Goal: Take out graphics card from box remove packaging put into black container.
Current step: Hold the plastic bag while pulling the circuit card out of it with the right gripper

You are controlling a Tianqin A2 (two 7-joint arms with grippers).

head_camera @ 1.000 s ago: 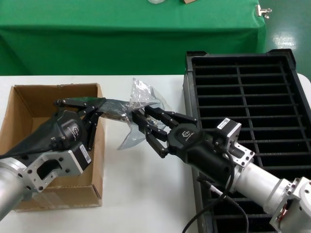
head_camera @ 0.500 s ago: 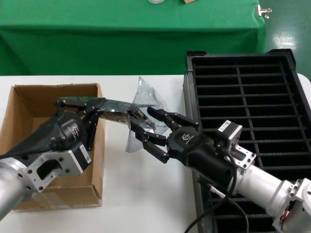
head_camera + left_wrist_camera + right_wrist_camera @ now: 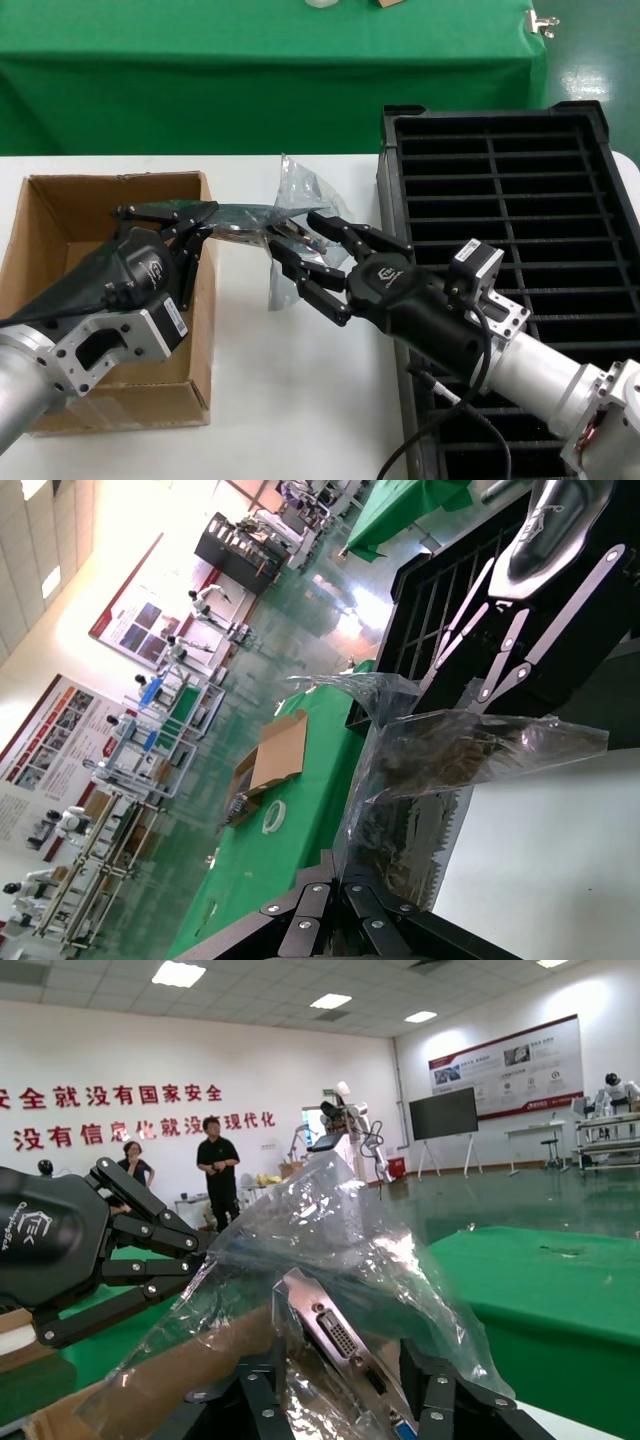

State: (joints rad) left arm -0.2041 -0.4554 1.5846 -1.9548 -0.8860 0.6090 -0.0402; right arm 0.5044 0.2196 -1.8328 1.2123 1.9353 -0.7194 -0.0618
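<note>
Spanning the middle of the head view, the graphics card (image 3: 243, 217) is held level in the air between two grippers, above the gap between the box (image 3: 60, 228) at the left and the black container (image 3: 520, 190) at the right. The left gripper (image 3: 200, 222), at the box's right wall, is clamped on the card's left end. The right gripper (image 3: 292, 243), reaching in from the lower right, is part open around the packaging (image 3: 296, 190), whose crinkled plastic stands up and hangs down around the card's right end. In the right wrist view the card's silver bracket (image 3: 340, 1345) with its ports is seen inside the clear bag, between that gripper's fingers (image 3: 425, 1385). The box and container rest on a white worktop (image 3: 290, 400), with a green-draped table (image 3: 260, 70) across the top of the frame.
</note>
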